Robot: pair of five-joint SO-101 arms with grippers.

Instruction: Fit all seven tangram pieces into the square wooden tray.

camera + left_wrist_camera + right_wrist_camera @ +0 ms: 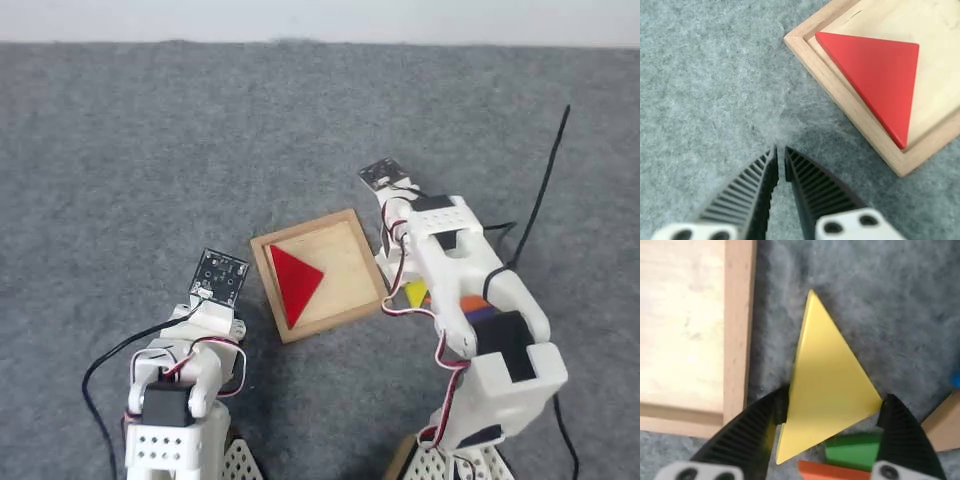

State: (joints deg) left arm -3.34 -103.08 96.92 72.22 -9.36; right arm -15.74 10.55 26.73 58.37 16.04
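Square wooden tray [302, 228]: lies turned a little off square, with the left gripper [781, 152] to its near left and the right gripper [835, 400] just off its right rim.

Right gripper: spread wide, fingers against two sides of a yellow triangular piece [827, 385], which by the look of it is held.

Left gripper: all but closed, a bare slit between the jaws, nothing in it, over grey mat [700, 75] short of the tray's near-left corner.

Large red triangular piece [292, 280]: seated in the tray, long edge along the left rim, apex toward the middle, far and right part left bare.

Yellow triangular piece: outside the tray, just right of the rim with a strip of mat between, one point aimed roughly far. Calls for a short carry leftward over that rim, plainly the right arm's job.

Small green piece [852, 447] and orange piece [830, 471]: close by to the near right.
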